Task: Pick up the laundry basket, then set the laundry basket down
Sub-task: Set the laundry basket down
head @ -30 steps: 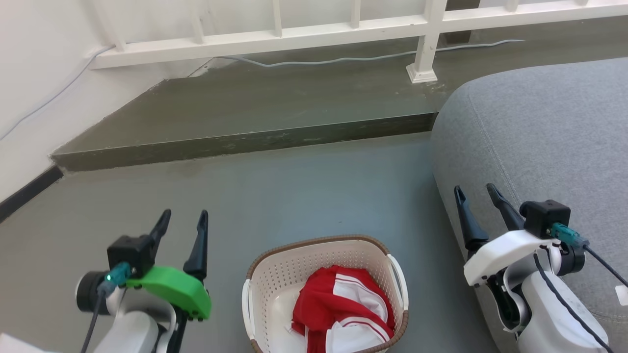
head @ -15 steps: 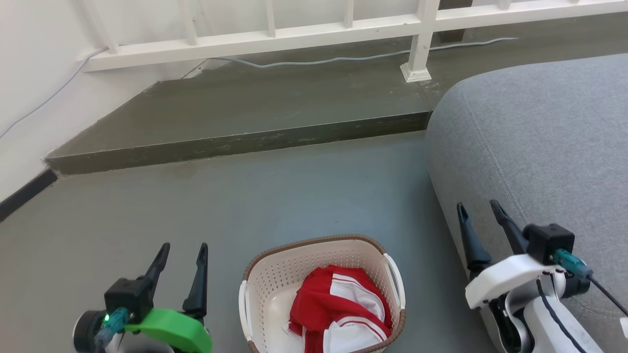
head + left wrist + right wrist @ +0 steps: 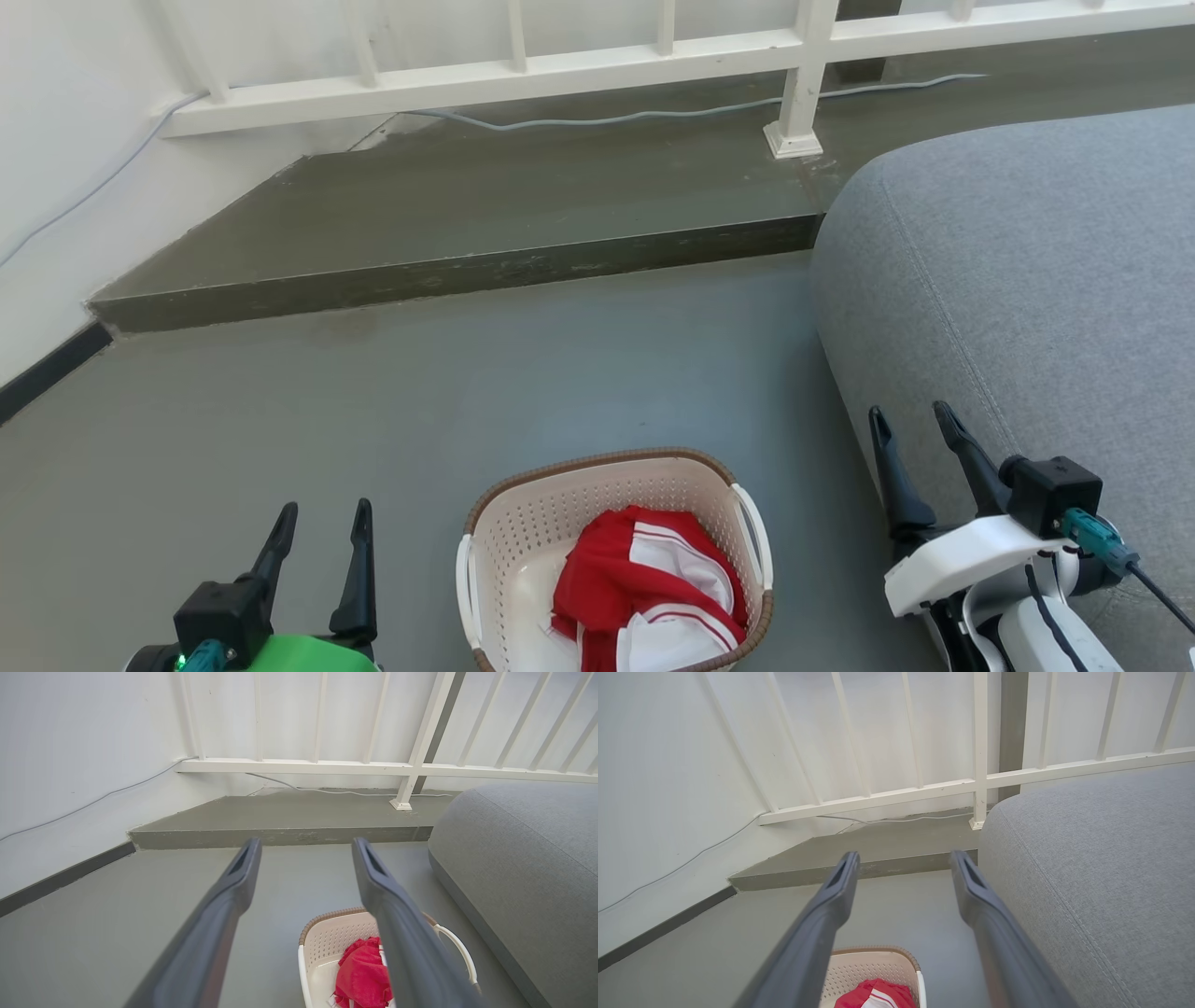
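- Left gripper [image 3: 325, 509], two long dark fingers on a green-shelled wrist, sits at the lower left of the head view. Its fingers are spread apart with nothing between them, and it is apart from the basket's left side.
- Right gripper [image 3: 907, 411], with the same dark fingers on a white-shelled wrist, is at the lower right. Its fingers are likewise parted and empty, seen against the sofa's rounded edge and clear of the basket.
- Between the two grippers, touched by neither, a cream-white perforated plastic laundry basket [image 3: 579, 509] with a brown woven-look rim stands upright on the smooth grey-green floor [image 3: 467, 392].
- White loop handles [image 3: 758, 537] run along the basket's two short sides.
- Inside the basket lies a crumpled red garment [image 3: 644, 588] with white panels and stripes, heaped toward the right half.
- Along the left wrist view, the left gripper [image 3: 306, 842] points over the floor, with the laundry basket [image 3: 327, 942] and garment [image 3: 362, 975] low and to the right, partly behind one finger.
- Along the right wrist view, the right gripper [image 3: 904, 855] frames the floor, with the laundry basket [image 3: 868, 970] at the bottom edge.
- A large grey fabric sofa [image 3: 1027, 280] with rounded corners stands just right of the basket.
- Beyond the floor a low concrete step [image 3: 513, 205] rises, carrying a white painted railing [image 3: 560, 70]. A pale cable [image 3: 607, 117] trails along the railing's foot.
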Tool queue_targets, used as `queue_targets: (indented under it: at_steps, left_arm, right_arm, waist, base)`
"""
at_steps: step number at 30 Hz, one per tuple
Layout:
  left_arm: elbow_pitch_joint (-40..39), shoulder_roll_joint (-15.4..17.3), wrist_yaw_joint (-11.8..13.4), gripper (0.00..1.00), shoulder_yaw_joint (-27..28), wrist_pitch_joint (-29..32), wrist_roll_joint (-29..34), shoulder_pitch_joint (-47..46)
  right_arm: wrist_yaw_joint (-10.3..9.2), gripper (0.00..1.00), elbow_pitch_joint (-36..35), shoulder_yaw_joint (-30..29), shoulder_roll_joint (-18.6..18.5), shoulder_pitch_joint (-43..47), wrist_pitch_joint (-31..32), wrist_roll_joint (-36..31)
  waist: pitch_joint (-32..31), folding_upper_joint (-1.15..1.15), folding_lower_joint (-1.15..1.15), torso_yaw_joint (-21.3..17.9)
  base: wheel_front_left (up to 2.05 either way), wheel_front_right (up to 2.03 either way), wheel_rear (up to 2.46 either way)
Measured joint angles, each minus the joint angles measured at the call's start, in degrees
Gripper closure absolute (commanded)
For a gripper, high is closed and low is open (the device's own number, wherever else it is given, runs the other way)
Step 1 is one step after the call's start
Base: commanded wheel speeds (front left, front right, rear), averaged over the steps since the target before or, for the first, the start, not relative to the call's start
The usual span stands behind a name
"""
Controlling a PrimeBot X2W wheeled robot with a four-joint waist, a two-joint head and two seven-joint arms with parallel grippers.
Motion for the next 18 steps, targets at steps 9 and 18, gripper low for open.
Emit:
queue_targets:
  at_steps: [9,18]
  left_arm:
    - [-2.10,-1.70,0.00,0.00,0.80,0.00,1.88,2.20]
    - [-3.33,-2.03,0.24,0.00,1.78,0.00,3.04,3.59]
  right_arm:
    - [-0.63,0.00,-1.77,-0.10,-0.03,2.05,0.00,-0.21]
    - [-1.23,0.00,-2.87,-0.25,-0.29,3.47,0.00,-0.62]
  waist:
    - [-0.12,0.00,0.00,0.71]
    - [-0.19,0.00,0.00,0.94]
  base:
    - [0.00,0.00,0.00]
    - [0.00,0.00,0.00]
